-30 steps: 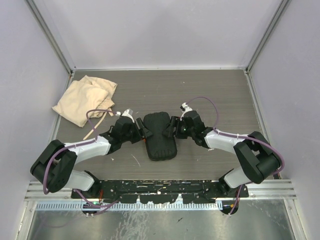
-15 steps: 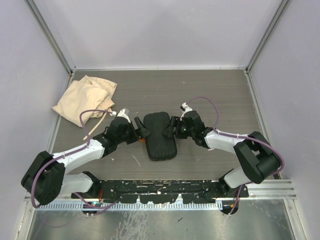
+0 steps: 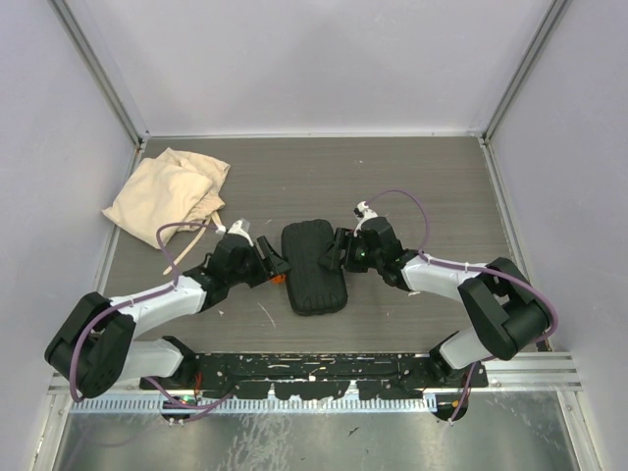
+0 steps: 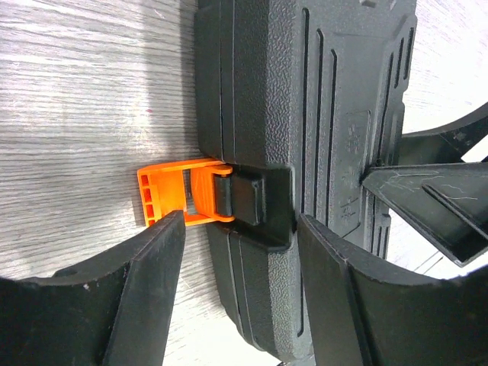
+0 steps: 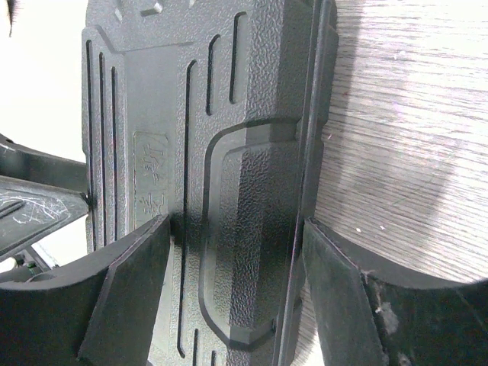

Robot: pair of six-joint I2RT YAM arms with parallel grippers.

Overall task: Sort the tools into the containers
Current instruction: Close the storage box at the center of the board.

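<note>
The left gripper (image 4: 240, 221) has its jaws spread. In the left wrist view, one finger (image 4: 145, 293) rises from the lower left of the frame, its tip just beside an orange latch (image 4: 169, 194). The other finger lies over the ribbed lid of a black plastic case (image 4: 305, 91). The latch sticks out sideways from a black catch block on the case's edge, over the wood-grain table (image 4: 76, 99). Whether either pad presses on anything cannot be told.

The right gripper (image 5: 236, 223) also has its jaws wide apart. In the right wrist view, one finger sits on the case's textured lid at lower left. The other is at lower right, where the case's rim meets the table. The case reaches past the lid-side finger, but its edge is most likely clamped between the jaws.

A small embossed panel (image 5: 151, 179) on the lid carries a raised mark or lettering, too faint to read.

In the overhead view the case lies closed near the middle of the frame, between the two grippers. A beige cloth bag (image 3: 167, 194) lies crumpled at the upper left of the table, well apart from the case. The tools cannot be seen in any view.
</note>
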